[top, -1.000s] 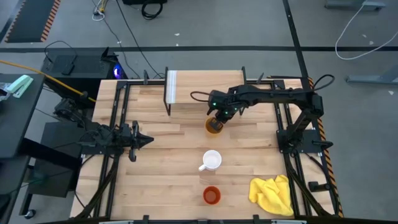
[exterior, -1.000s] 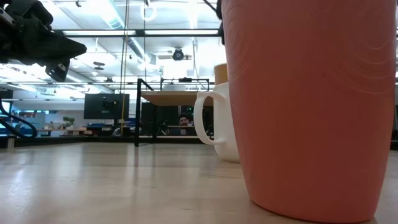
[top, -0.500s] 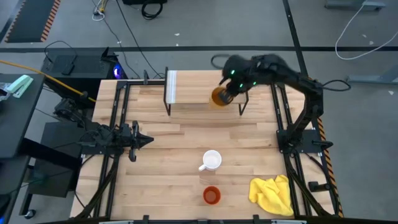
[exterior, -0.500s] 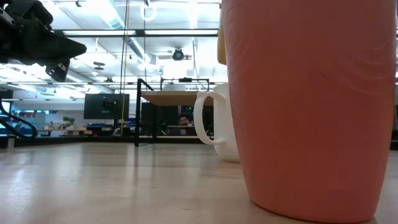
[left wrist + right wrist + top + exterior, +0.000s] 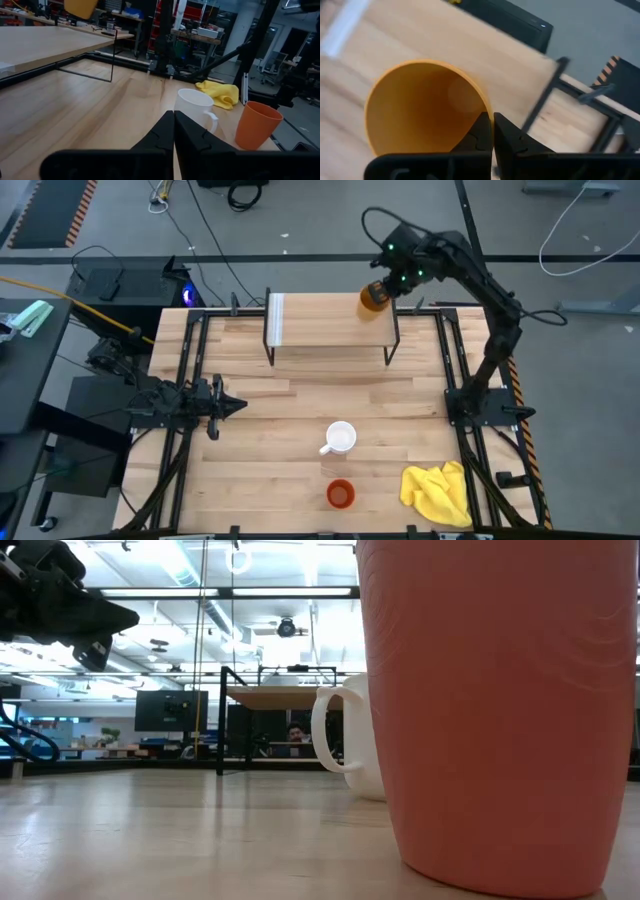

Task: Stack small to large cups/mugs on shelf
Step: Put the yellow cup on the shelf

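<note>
My right gripper (image 5: 382,286) is shut on the yellow-orange tumbler (image 5: 372,299), which is in the air over the right end of the shelf (image 5: 325,328). The shelf is a light-wood board on black legs with a whitish strip (image 5: 276,320) at its left end. The white mug (image 5: 342,438) and the red-orange cup (image 5: 341,494) stand on their bases near the table's near edge. My left gripper (image 5: 238,405) is shut and waits at the table's left, pointing right. The left wrist view shows the mug (image 5: 196,107), the cup (image 5: 255,125) and the tumbler (image 5: 80,6). My right gripper (image 5: 493,128) holds the tumbler by its rim (image 5: 483,107). The wall is pinched, one finger inside the mouth and one outside. The fingers come from above, pointing down. The tumbler hangs below them, lifted clear above the shelf board.
A yellow cloth (image 5: 438,493) lies crumpled at the table's near right corner. Black frame rails run along the left and right edges of the table (image 5: 280,460). In the low view the red-orange cup (image 5: 500,710) fills the right half and partly hides the mug (image 5: 345,740).
My right gripper has carried the tumbler up off the table and toward the far edge. It now hangs over the shelf's right end. The tumbler is lifted clear and has left the low view.
</note>
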Tool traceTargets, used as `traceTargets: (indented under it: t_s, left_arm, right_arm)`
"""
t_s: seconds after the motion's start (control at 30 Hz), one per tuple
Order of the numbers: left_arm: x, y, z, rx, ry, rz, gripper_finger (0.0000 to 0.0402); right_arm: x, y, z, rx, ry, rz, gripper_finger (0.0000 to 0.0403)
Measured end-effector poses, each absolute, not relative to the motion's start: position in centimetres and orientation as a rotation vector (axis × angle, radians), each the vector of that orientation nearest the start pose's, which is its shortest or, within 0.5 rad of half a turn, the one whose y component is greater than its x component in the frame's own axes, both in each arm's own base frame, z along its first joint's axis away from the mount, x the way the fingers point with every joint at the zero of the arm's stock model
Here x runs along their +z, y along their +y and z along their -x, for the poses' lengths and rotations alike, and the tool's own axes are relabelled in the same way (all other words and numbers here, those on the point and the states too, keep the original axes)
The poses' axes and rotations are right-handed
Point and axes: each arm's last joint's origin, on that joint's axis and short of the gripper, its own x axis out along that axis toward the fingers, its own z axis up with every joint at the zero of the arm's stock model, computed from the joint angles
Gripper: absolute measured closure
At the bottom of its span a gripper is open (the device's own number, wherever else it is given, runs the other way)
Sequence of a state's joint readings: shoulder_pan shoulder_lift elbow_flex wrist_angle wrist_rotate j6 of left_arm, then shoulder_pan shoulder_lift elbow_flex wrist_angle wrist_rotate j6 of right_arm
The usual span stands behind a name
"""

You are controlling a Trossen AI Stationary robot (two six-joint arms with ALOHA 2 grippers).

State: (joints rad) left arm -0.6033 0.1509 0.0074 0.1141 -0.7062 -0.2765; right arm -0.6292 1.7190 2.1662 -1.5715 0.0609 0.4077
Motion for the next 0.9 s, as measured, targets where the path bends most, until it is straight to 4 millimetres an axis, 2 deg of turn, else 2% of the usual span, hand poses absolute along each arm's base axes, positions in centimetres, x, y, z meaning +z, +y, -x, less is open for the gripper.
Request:
traceTargets:
  t_s: [0.2, 0.37, 0.53, 0.9]
  left_arm:
    - [16.5, -4.1, -9.3, 0.106, 0.009, 0.264, 0.0380]
    - [16.5, -4.1, -9.3, 0.106, 0.009, 0.264, 0.0388]
    - [16.5, -4.1, -9.3, 0.106, 0.010, 0.264, 0.0386]
    - [16.4, -4.1, -9.3, 0.107, 0.015, 0.262, 0.0387]
  right_arm:
    - [42.3, -20.6, -23.5, -0.862, 1.011, -0.713, 0.0398]
    - [40.8, -22.0, -24.3, -0.850, 1.065, -0.721, 0.0398]
    - [40.0, -22.5, -25.0, -0.834, 1.096, -0.716, 0.0397]
    - [40.0, -22.6, -24.7, -0.844, 1.094, -0.712, 0.0396]
